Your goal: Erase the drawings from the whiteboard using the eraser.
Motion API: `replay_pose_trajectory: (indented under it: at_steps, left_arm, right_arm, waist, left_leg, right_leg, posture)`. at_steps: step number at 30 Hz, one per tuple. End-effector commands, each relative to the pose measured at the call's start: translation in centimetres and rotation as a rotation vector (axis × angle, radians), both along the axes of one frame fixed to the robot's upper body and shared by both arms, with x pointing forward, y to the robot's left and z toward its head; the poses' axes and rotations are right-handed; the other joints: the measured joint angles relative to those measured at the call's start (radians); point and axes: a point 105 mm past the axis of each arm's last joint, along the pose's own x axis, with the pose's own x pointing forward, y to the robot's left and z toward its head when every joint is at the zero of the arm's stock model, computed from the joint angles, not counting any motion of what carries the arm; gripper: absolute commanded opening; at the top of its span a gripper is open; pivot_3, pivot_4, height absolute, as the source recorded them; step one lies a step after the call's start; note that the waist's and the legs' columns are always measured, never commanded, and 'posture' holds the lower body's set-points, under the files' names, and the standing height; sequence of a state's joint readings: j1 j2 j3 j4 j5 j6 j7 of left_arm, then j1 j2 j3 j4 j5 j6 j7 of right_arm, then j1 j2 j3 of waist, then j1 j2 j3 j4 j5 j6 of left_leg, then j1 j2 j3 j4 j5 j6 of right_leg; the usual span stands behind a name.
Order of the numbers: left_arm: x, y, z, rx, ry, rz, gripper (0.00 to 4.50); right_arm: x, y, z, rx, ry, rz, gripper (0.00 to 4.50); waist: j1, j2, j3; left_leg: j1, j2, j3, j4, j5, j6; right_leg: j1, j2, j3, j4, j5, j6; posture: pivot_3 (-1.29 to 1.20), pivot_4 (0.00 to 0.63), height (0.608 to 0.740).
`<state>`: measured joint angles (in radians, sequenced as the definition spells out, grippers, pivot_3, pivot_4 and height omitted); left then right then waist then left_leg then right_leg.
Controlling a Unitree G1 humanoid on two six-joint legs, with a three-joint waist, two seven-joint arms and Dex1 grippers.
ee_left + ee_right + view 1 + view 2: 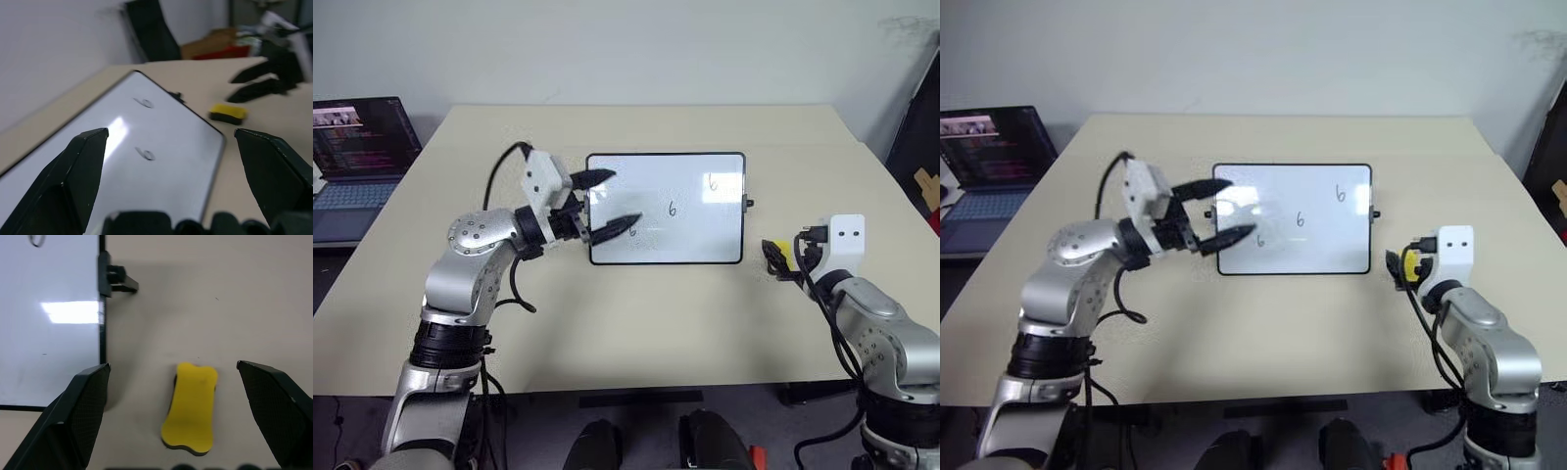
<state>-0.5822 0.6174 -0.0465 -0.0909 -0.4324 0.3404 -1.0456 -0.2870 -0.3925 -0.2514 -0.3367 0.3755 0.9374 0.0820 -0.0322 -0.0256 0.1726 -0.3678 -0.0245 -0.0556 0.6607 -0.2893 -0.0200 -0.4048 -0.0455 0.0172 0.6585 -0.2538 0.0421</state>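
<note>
Yellow eraser (pixel 190 407) flat beside whiteboard (pixel 685 235), drawings (pixel 673 208) intact

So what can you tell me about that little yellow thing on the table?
The eraser is a small yellow oblong block, slightly pinched at the waist, with a dark underside. It lies flat, yellow side up, on the beige table, just beside the whiteboard without touching it. The right tool hangs open over it, one finger either side, not touching.

Bare table (pixel 636 323) all around the eraser (pixel 190 406), with open room on both its long sides, between wide-spread right gripper (pixel 173 416) fingers. Just beside, the whiteboard (pixel 685 235) edge with its side knob (pixel 117 278). Over the board's left edge, the left gripper (pixel 607 204), blocking that side.
</note>
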Motion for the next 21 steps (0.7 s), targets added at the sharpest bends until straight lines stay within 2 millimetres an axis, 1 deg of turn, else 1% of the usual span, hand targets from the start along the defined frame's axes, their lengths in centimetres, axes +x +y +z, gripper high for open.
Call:
replay_pose_trajectory:
  at_steps: [1, 6, 12, 17, 21]
  left_arm:
    - [-1.8, -0.9, 0.8, 0.045, -0.014, -0.129, 4.5]
    - [-2.0, -0.5, 0.7, 0.062, 0.003, -0.154, 4.5]
    - [-1.5, 0.0, 1.4, 0.047, 0.015, -0.15, 4.5]
    - [-1.4, 0.1, 1.5, 0.05, 0.017, -0.158, 4.5]
    - [-2.0, -0.4, 1.4, 0.053, 0.033, -0.204, 4.5]
  right_arm:
    - [1.0, -0.8, 0.5, -0.027, -0.029, -0.033, 4.49]
    - [2.1, -1.0, -0.3, -0.01, -0.024, -0.062, 4.49]
    - [3.3, -1.3, -1.3, -0.005, -0.014, -0.092, 4.49]
    - [3.8, -1.4, -1.7, -0.008, -0.01, -0.099, 4.49]
    - [3.8, -1.6, -2.1, -0.004, -0.004, -0.107, 4.49]
  waist:
    - [0.0, 0.0, 0.0]
    - [0.0, 0.0, 0.001]
    - [0.001, 0.0, 0.001]
    - [0.0, 0.0, 0.001]
    - [0.0, 0.0, 0.001]
  left_leg:
    - [0.0, 0.0, 0.0, 0.0, 0.0, 0.0]
    - [-0.001, 0.0, 0.0, 0.0, 0.0, 0.001]
    - [-0.001, 0.0, 0.0, 0.0, 0.0, 0.001]
    - [-0.001, 0.0, 0.0, 0.0, 0.0, 0.001]
    - [-0.001, 0.0, 0.0, 0.0, 0.0, 0.001]
  right_leg:
    - [0.0, 0.0, 0.0, 0.0, 0.0, 0.0]
    - [0.0, 0.0, 0.0, -0.001, 0.0, 0.0]
    - [0.0, 0.0, 0.0, 0.0, 0.0, 0.0]
    - [-0.001, 0.0, 0.0, 0.0, 0.0, 0.0]
    - [-0.001, 0.0, 0.0, 0.0, 0.0, 0.0]
  posture:
    - [0.0, 0.15, 0.74]
    - [0.0, 0.15, 0.74]
    - [0.0, 0.15, 0.74]
    - [0.0, 0.15, 0.74]
    - [0.0, 0.15, 0.74]
